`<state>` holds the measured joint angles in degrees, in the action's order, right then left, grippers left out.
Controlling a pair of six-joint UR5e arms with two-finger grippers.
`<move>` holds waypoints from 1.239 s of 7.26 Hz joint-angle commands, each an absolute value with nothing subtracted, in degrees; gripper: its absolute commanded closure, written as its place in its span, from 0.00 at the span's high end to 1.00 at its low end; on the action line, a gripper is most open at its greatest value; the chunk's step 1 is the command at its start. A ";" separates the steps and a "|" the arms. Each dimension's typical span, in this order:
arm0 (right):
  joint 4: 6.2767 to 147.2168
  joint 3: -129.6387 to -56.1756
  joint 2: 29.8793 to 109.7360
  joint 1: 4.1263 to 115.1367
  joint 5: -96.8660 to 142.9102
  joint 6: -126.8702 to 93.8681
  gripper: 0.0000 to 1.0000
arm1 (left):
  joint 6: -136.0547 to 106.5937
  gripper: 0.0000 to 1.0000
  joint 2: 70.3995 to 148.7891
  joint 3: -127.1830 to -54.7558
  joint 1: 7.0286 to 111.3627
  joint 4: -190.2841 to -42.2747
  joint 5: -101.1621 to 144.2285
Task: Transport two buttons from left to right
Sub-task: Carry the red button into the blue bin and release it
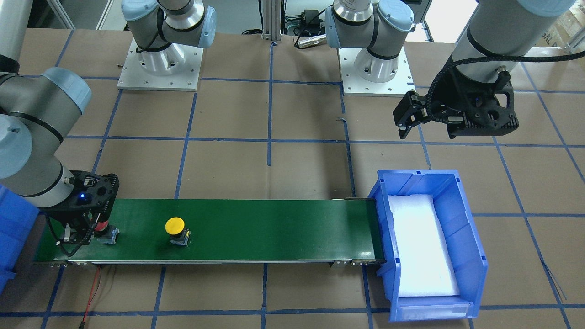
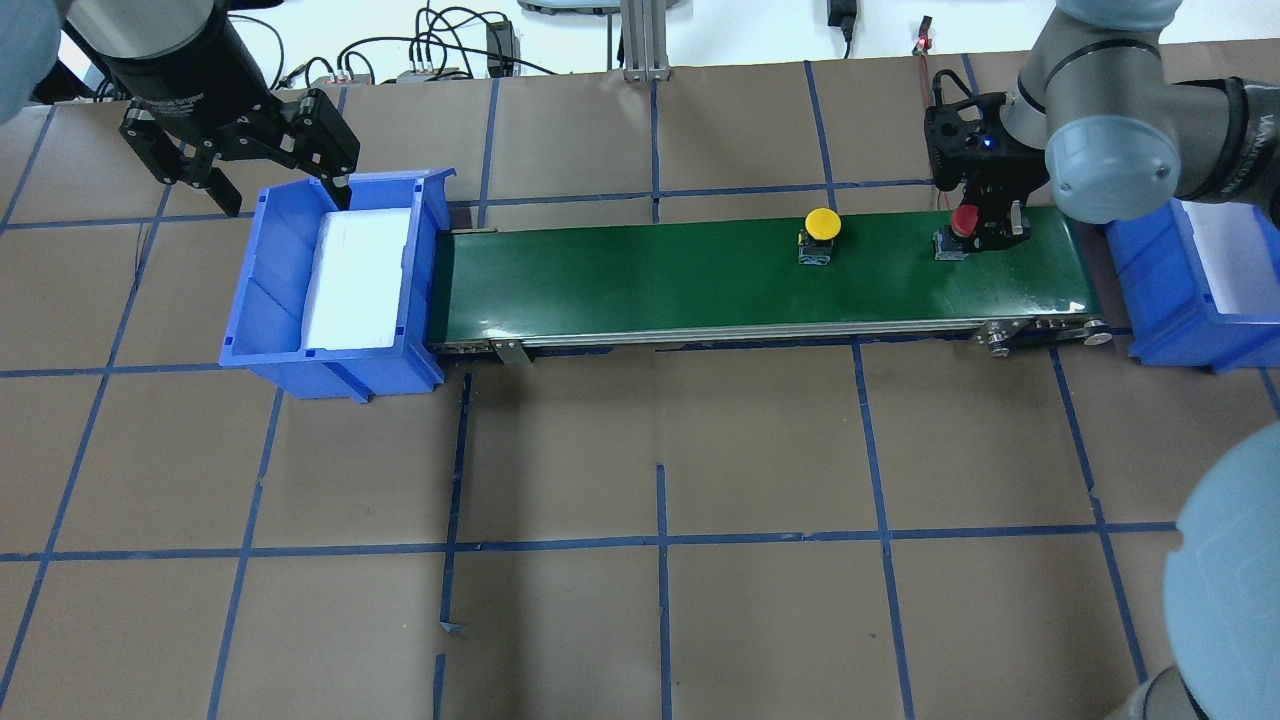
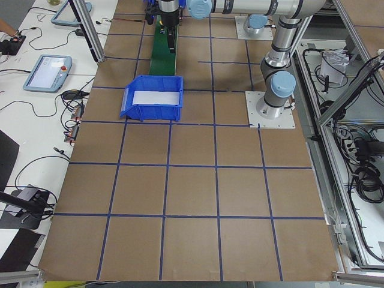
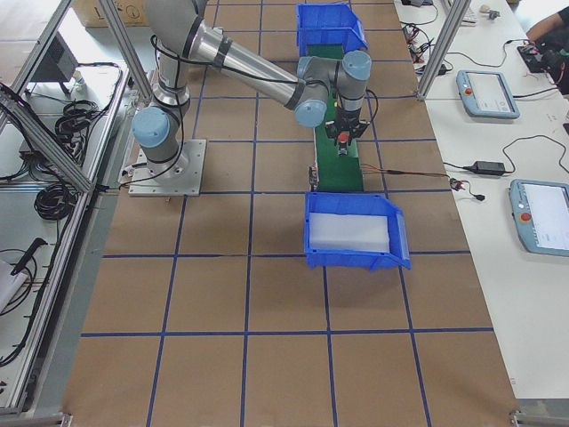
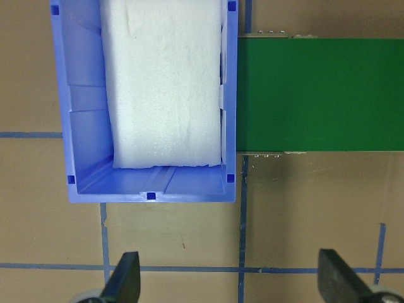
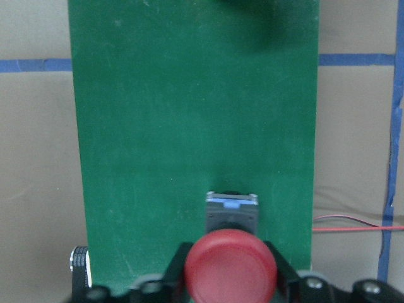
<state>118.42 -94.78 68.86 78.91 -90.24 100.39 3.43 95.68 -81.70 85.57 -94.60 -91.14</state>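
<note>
The red button (image 2: 964, 221) stands on the right end of the green conveyor belt (image 2: 650, 270). My right gripper (image 2: 985, 225) is shut on its cap. In the right wrist view the fingers (image 6: 180, 268) hug the red cap (image 6: 230, 265), and the base rests on the belt. The front view shows the red button (image 1: 103, 226) in that gripper (image 1: 87, 228). The yellow button (image 2: 822, 225) stands free on the belt to its left, also seen in the front view (image 1: 175, 226). My left gripper (image 2: 280, 190) is open and empty, hovering beyond the far edge of the left bin.
A blue bin (image 2: 260, 300) lined with white foam (image 5: 164, 82) sits at the belt's left end. A second blue bin (image 2: 1170, 300) sits at the belt's right end. A red wire (image 6: 353, 227) runs beside the belt. Brown table with a blue tape grid lies all around.
</note>
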 commanded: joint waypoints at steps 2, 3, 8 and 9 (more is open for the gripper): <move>113.24 -89.41 71.01 78.05 -91.14 100.63 0.05 | 3.43 1.00 95.63 -81.74 85.52 -94.57 -91.14; 109.72 -87.38 72.67 75.18 -91.14 100.98 0.05 | 3.43 1.00 95.62 -81.74 85.52 -94.66 -91.14; 109.78 -87.10 76.73 55.14 -90.53 111.77 0.05 | 3.43 1.00 95.71 -81.65 85.52 -94.66 -91.14; 110.56 -87.27 75.95 52.06 -90.27 115.71 0.05 | 3.43 1.00 95.71 -81.65 85.52 -94.66 -91.14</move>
<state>110.03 -87.00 76.38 56.34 -90.61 111.58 3.43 95.71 -81.66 85.51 -94.65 -91.15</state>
